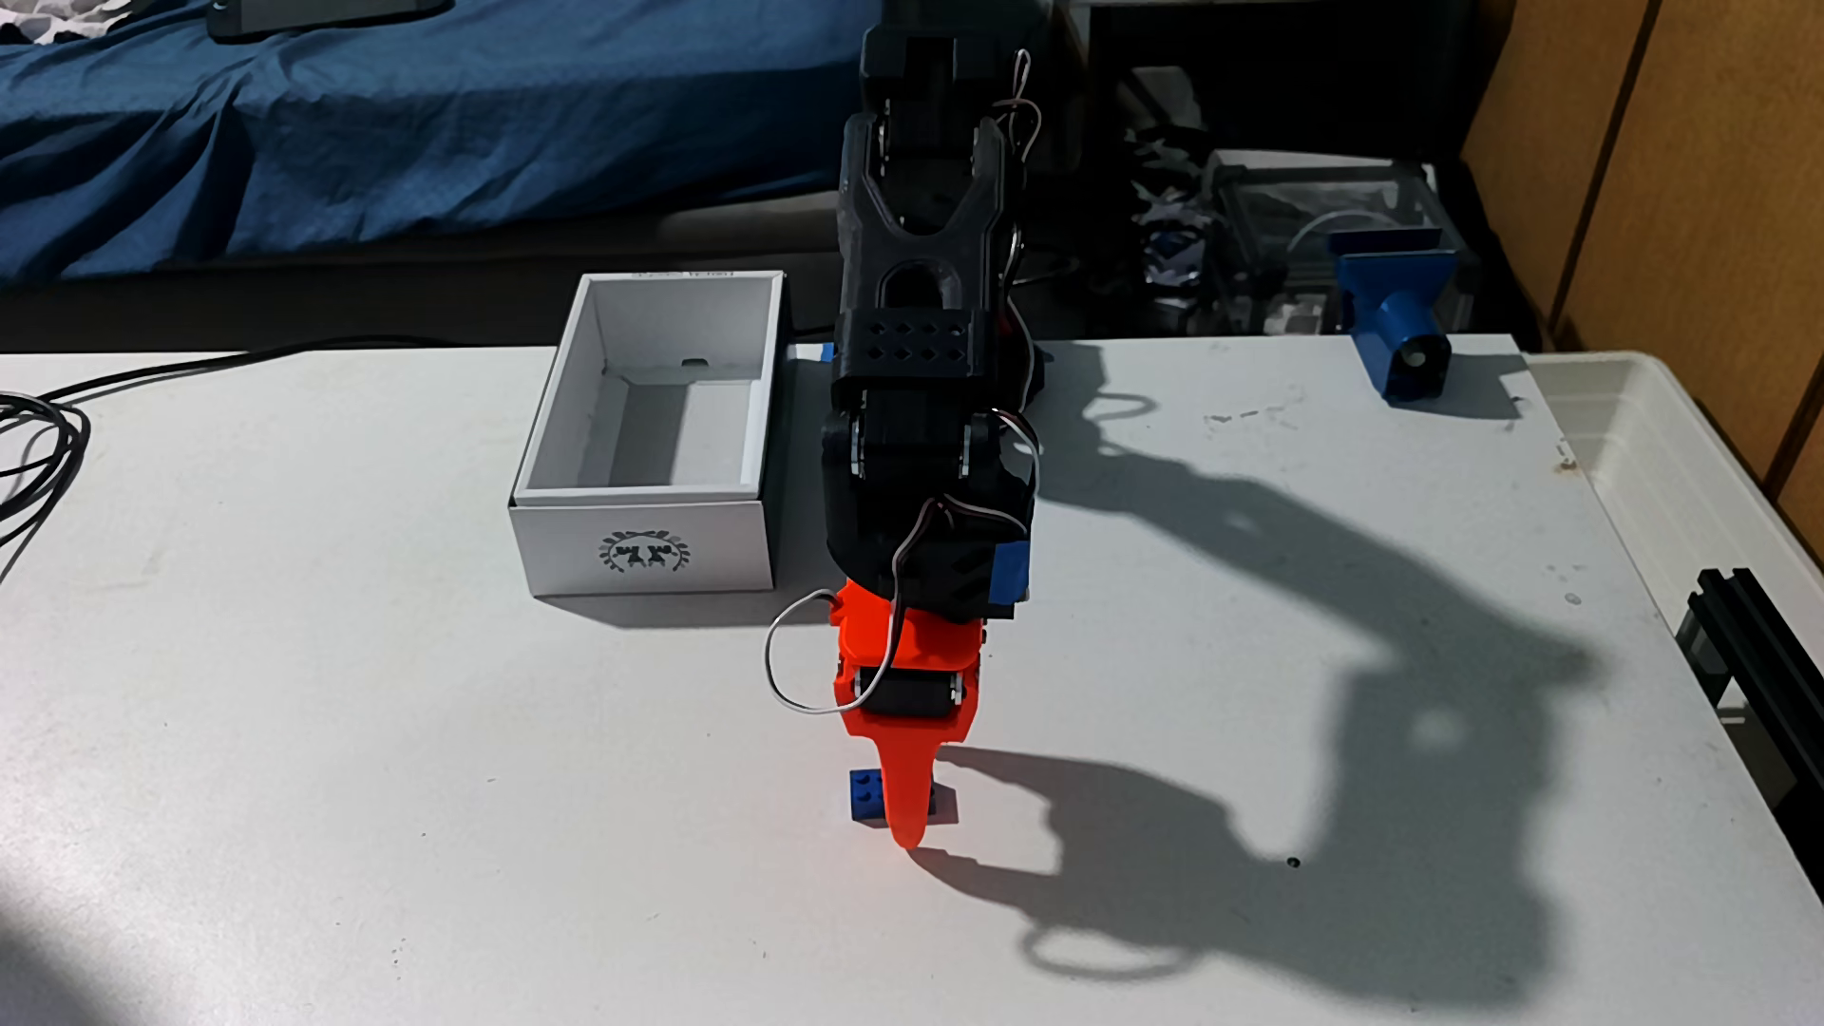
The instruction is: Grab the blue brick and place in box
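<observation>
Orange gripper [910, 809] stands over the blue brick [867, 795] on the desk [395, 789] (grip state unreadable); box [642, 533] at 11 o'clock waits empty, lift and placing remain.

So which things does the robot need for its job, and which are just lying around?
Needed: blue brick, white box, orange gripper.
Lying around: blue bracket, black cables, translucent bin.

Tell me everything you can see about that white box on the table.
The box is white, rectangular and looks like thin cardboard, with tall walls and an open top. It appears empty. A dark round wreath-like emblem marks the short side facing the camera. It sits flat on the white table, just left of the black arm in the fixed view.
</observation>
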`<state>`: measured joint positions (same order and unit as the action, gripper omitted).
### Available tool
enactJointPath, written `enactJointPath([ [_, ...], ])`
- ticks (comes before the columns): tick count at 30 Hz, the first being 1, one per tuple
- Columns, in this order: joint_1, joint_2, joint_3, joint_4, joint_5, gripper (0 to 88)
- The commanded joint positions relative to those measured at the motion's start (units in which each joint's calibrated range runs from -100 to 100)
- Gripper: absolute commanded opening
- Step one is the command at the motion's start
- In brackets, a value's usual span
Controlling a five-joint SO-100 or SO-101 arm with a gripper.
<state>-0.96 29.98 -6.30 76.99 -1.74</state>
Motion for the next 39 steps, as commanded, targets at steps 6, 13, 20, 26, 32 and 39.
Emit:
enactJointPath([
  [6,-0.2,0.2,-1.8,0.1,0.4,24.3],
  [13,-0.2,0.2,-1.7,0.3,1.4,24.3],
  [20,0.1,0.2,-1.6,0.3,2.9,24.3],
  [26,0.4,0.2,-1.2,0.3,4.4,24.3],
  [32,1.9,0.2,-1.1,0.3,5.7,24.4],
  [39,3.5,0.2,-1.0,0.3,7.0,24.4],
])
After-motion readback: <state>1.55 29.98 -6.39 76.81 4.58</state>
